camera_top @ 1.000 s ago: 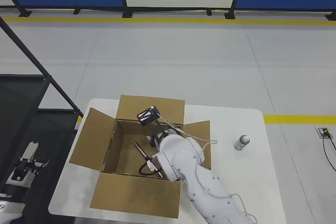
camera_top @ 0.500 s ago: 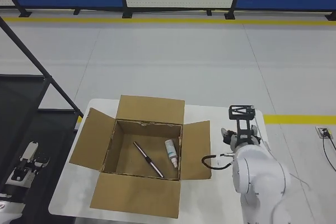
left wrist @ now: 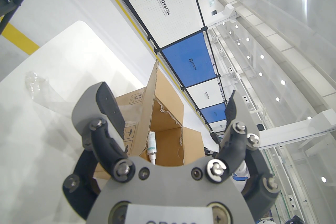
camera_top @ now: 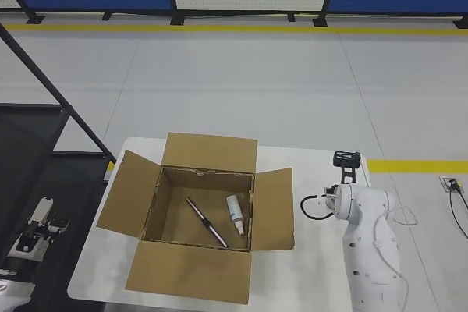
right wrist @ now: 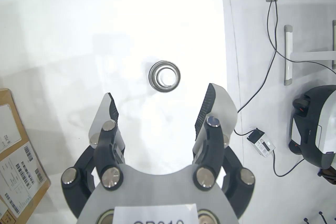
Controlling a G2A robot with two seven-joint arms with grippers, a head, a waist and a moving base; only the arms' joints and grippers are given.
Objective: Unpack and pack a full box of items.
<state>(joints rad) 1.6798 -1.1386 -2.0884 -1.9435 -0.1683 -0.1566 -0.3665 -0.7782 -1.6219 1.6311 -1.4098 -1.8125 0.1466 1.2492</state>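
Box (camera_top: 210,148): open, all four flaps folded outward, on the left half of the table (camera_top: 308,265).

Box contents: a bottle (camera_top: 235,212) lies on the floor close to the right wall. A thin dark rod (camera_top: 207,222), possibly a pen (too small to tell), lies diagonally to the left of the bottle and does not touch it.

Can (right wrist: 164,76): stands upright on the right part of the table, well apart from the box. The right wrist view looks straight down on it.

Right gripper (right wrist: 160,92): hangs over the can, which sits just past the fingertips. Fingers are spread wide, with nothing between them and no contact with the can.

Left gripper (left wrist: 168,95): raised, well above the table, facing the side of the box. Fingers are wide apart and hold nothing. Past the flaps, the left wrist view shows the bottle lying inside.

Also on the table: a crumpled piece of clear film (left wrist: 34,80) on the bare surface, off to one side of the box.
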